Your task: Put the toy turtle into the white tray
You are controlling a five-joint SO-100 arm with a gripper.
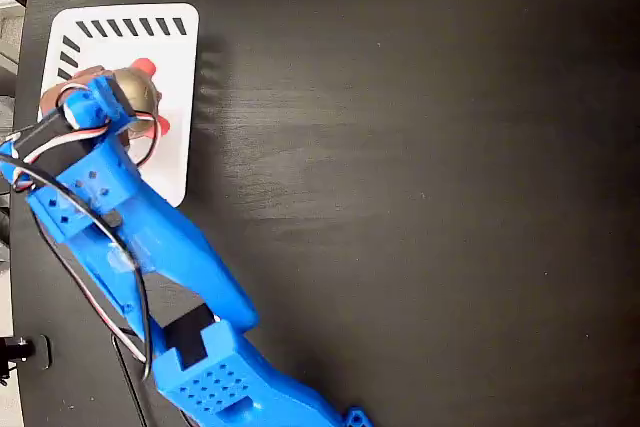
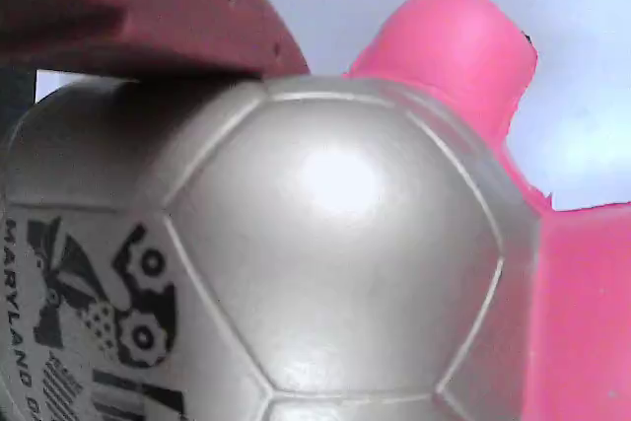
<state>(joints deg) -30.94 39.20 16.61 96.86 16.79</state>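
Observation:
The toy turtle is over the white tray at the upper left of the fixed view. Its coral-red head points toward the slotted rim. My blue gripper reaches over the tray from below and is shut on the turtle's shell. In the wrist view the beige-gold shell fills the frame, with its printed square mark at lower left. A reddish finger presses on the shell's top and the pink head sticks up behind. I cannot tell whether the turtle rests on the tray floor.
The tray sits on a black table close to its left edge. My arm runs diagonally from the bottom toward the tray, with loose wires along its left side.

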